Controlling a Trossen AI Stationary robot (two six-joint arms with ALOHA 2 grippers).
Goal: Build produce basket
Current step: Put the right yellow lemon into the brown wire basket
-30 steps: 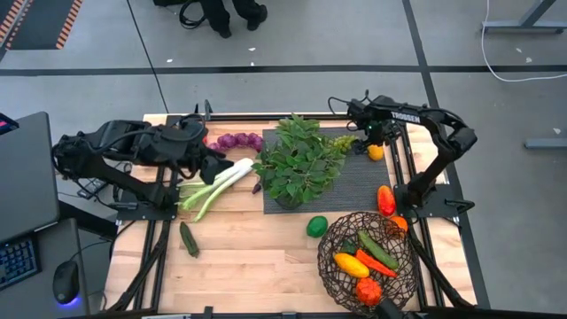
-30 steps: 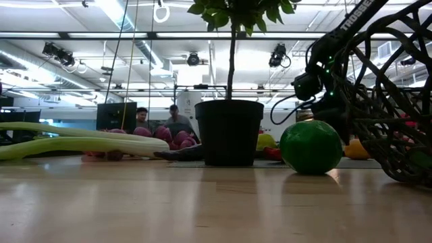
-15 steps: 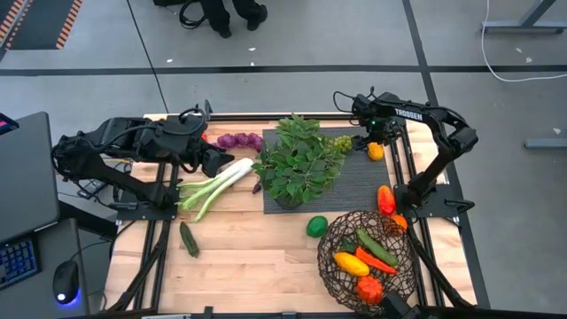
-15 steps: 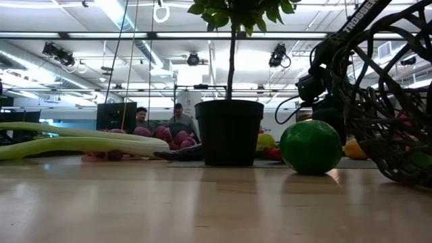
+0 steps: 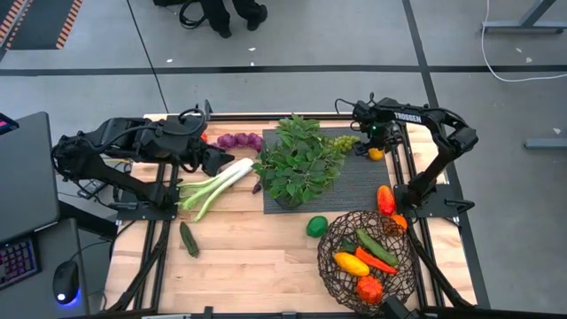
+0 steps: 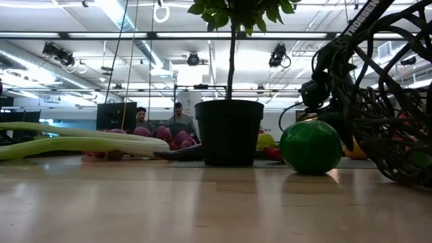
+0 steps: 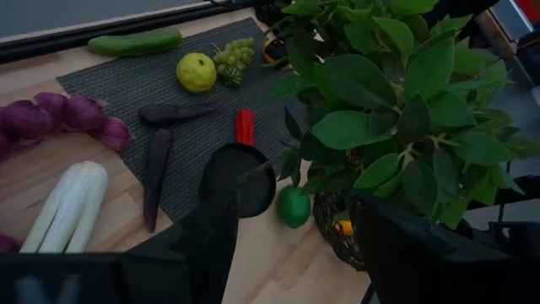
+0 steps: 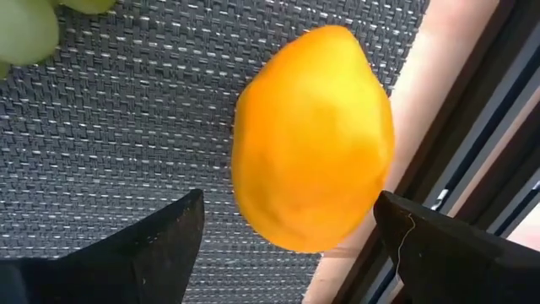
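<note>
Potted plant (image 5: 297,164) at the surface (image 5: 248,266) centre on a mat (image 5: 363,190), basket (image 5: 368,257) at 5 o'clock holding produce, lime (image 5: 316,226) beside its 10 o'clock rim, leek (image 5: 215,186) at 9 o'clock, cucumber (image 5: 189,239) at 7 o'clock, mango (image 5: 376,152) at 2 o'clock

High view: slanted down over the whole desk (image 5: 248,257) and both arms, from far off; low view: level at desk height, close behind the lime (image 6: 311,146) and plant pot (image 6: 229,132), facing the room. Left wrist view: slanted down across the mat (image 7: 110,84), sharing lime, plant and mango (image 8: 312,139) with the overhead. Right wrist view: pressed close above that mango.
</note>
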